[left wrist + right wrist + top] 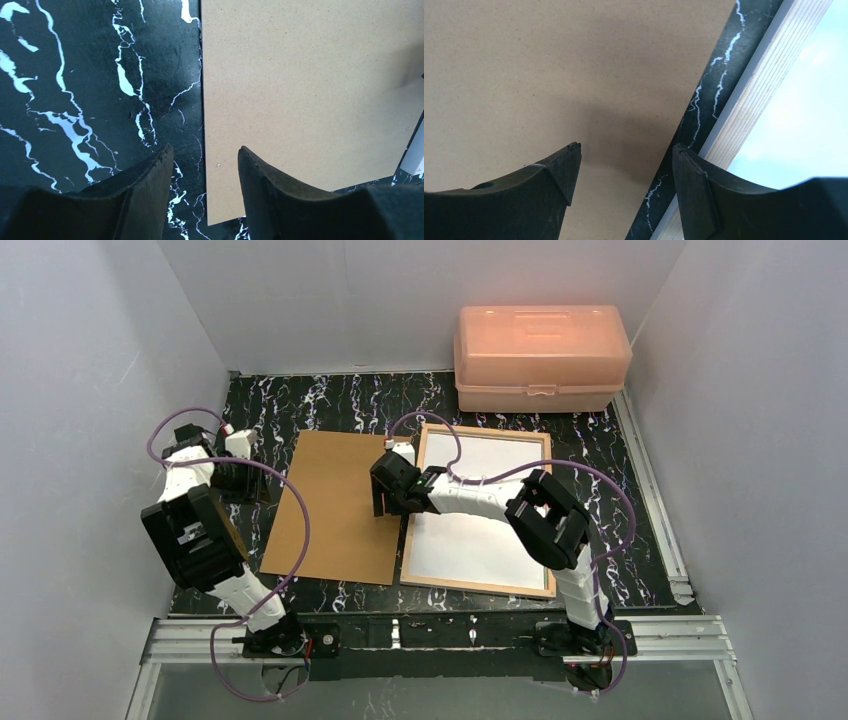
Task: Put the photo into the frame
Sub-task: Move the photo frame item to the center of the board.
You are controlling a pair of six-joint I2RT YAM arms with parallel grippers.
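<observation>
Jaws, top view: right jaws hang parted and empty over the seam between the backing board [335, 510] and the frame [490, 430]; left jaws hang raised by the board's 9 o'clock edge, their gap too small to judge from here
Frame, top view: flat on the tabletop [330, 400], light-wood side up, long axis running 12 to 6 o'clock, just at 3 o'clock of the right jaws, with a narrow dark strip between it and the board
Photo, top view: no dark print shows anywhere; a white sheet [480, 540] fills the frame's opening, and I cannot tell whether that is the photo lying face down
Nearer arm, top view: right arm [480, 498] lies across the frame; left arm [195, 530] is well apart from it, with the whole board between
Box, top view: orange box [540, 355] at 12 o'clock, at the back, well apart from the work
Jaws, left wrist: half open, holding nothing, astride the board's [310, 90] edge, one finger over bare tabletop [75, 75], the other over the board
Jaws, right wrist: wide open, nothing between them; the left finger is over the board [549, 75], the right over the tabletop [709, 100] strip and the frame's rail
Frame, right wrist: wood rail [754, 100] runs 7 to 1 o'clock, at 3 o'clock of the jaws, with the white sheet [809, 100] beyond it
Likely turn of the move: the board sits at 9 o'clock of the right jaws and the frame at 3, so the right arm looks best placed for either
</observation>
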